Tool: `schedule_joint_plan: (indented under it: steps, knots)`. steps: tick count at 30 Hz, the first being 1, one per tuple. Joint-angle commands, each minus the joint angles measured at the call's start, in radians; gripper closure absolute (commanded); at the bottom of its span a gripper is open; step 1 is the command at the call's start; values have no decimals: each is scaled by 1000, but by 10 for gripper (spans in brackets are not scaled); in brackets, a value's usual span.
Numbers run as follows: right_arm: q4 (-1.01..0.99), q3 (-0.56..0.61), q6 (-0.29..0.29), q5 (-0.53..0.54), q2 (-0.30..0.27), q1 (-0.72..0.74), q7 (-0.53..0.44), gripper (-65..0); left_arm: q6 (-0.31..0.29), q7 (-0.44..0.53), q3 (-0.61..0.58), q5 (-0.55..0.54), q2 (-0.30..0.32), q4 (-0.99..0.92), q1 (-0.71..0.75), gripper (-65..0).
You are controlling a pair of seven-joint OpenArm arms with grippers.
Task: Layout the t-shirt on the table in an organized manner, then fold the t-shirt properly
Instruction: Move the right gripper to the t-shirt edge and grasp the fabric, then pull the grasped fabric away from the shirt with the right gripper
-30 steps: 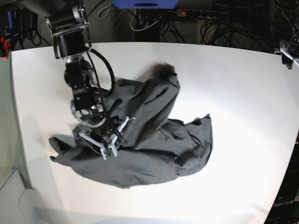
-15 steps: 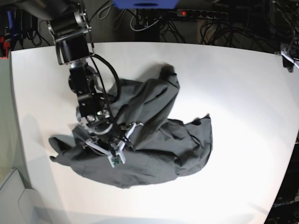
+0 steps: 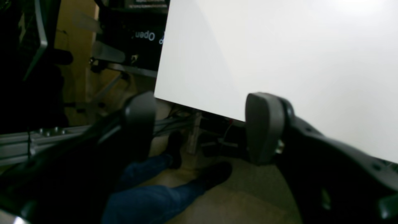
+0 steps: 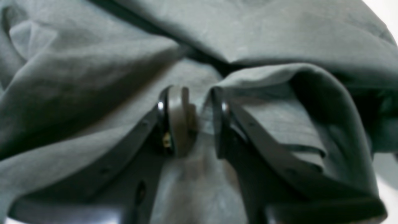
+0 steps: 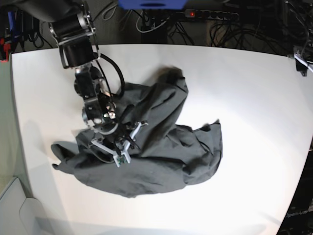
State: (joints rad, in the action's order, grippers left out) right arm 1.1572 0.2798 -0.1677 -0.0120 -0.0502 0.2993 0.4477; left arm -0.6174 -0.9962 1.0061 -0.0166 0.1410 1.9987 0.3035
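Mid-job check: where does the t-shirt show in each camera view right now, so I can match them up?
Base: the t-shirt lies crumpled left of centre on the table.
Right wrist: it fills the frame, nothing pinched in the right gripper.
Left wrist: not in it.
Shared landmark: the right gripper over the cloth.

Crumpled t-shirt (image 5: 156, 142) heaps mid-table with the right gripper (image 5: 122, 147) and its arm over its left part, while the table (image 5: 244, 88) is bare and passable on all sides around it.

Right gripper (image 4: 192, 121) jaws nearly closed, holding nothing; left gripper (image 3: 202, 127) jaws spread wide.
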Motion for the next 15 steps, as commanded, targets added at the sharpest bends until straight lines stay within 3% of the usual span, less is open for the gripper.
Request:
schedule_joint_plan:
  steps: [1, 15]
  knots:
    - [16, -3, 3, 4, -3, 31, -26, -152, 9, 15, 3, -3, 16, 17, -2, -441]
    - [14, -4, 3, 4, -43, 33, -28, -152, 9, 6, 1, 0, 15, 15, -56, -441]
